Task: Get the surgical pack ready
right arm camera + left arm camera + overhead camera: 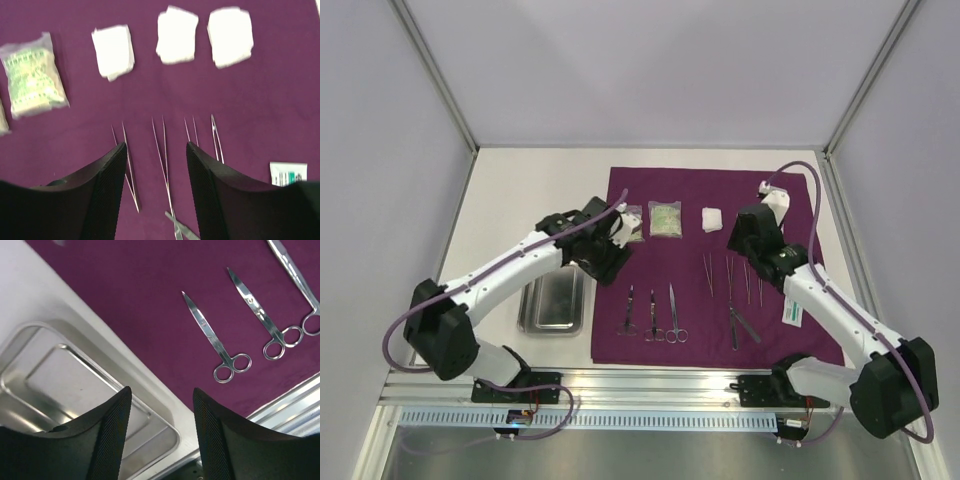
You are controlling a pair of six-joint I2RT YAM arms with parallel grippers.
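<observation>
The purple cloth (660, 195) lies flat on the desk (520, 190) with scissors (214, 345), tweezers (216, 137), white gauze pads (177, 35) and clear packets (32, 75) laid out on it. The steel tray (552, 300) sits on the bare desk just beside its left edge. The left gripper (161, 395) hangs open over the tray's edge holding nothing, and the right gripper (156, 147) is open too, above the tweezers.

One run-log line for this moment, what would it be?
left gripper: open, near tray | right gripper: open, above tweezers | sheet: flat | held: nothing
</observation>
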